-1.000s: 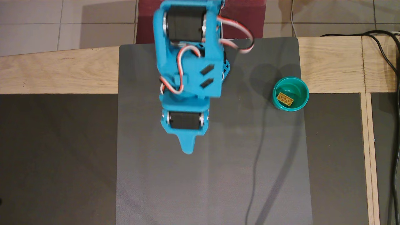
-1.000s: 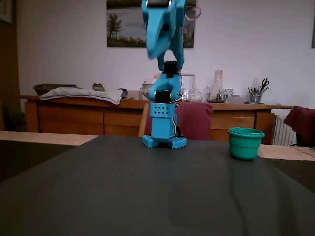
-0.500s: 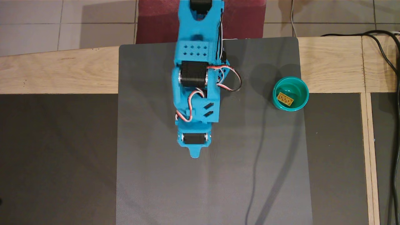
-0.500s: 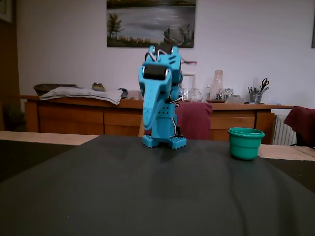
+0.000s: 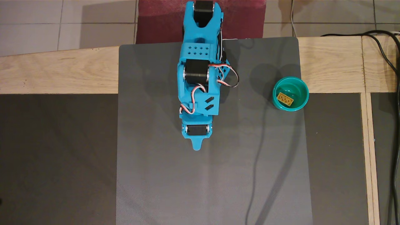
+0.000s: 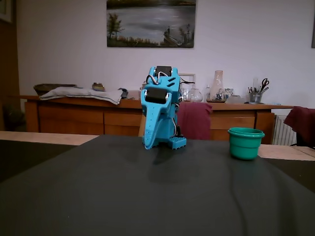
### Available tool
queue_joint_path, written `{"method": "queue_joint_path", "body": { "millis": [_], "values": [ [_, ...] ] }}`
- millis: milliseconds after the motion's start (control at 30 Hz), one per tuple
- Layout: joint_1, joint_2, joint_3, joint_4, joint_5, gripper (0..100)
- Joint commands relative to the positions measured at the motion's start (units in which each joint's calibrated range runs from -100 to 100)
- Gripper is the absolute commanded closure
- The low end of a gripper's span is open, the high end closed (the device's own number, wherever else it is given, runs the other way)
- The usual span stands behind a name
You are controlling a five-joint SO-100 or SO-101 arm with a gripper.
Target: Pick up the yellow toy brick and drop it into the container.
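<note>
The yellow toy brick [image 5: 286, 99] lies studs down inside the teal-green container [image 5: 304, 90], which stands at the right edge of the grey mat in the overhead view. In the fixed view the container [image 6: 245, 143] stands on the right, and its wall hides the brick. My blue arm is folded up at the middle of the mat. The gripper [image 5: 197, 146] points down toward the mat, far left of the container. In the fixed view the gripper [image 6: 148, 145] has its jaws together, with nothing between them.
The grey mat [image 5: 212, 181] lies on a wooden-framed table [image 5: 56, 75]. A black cable [image 5: 387, 62] runs along the right side. A dark red cloth-covered chair [image 6: 194, 119] stands behind the arm's base.
</note>
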Motion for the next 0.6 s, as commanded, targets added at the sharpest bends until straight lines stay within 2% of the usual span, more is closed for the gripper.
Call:
{"method": "queue_joint_path", "body": {
  "millis": [0,567],
  "values": [
    [0.05,-0.52,-0.43,0.38,0.23,100],
    [-0.26,-0.6,-0.43,0.38,0.29,100]
  ]
}}
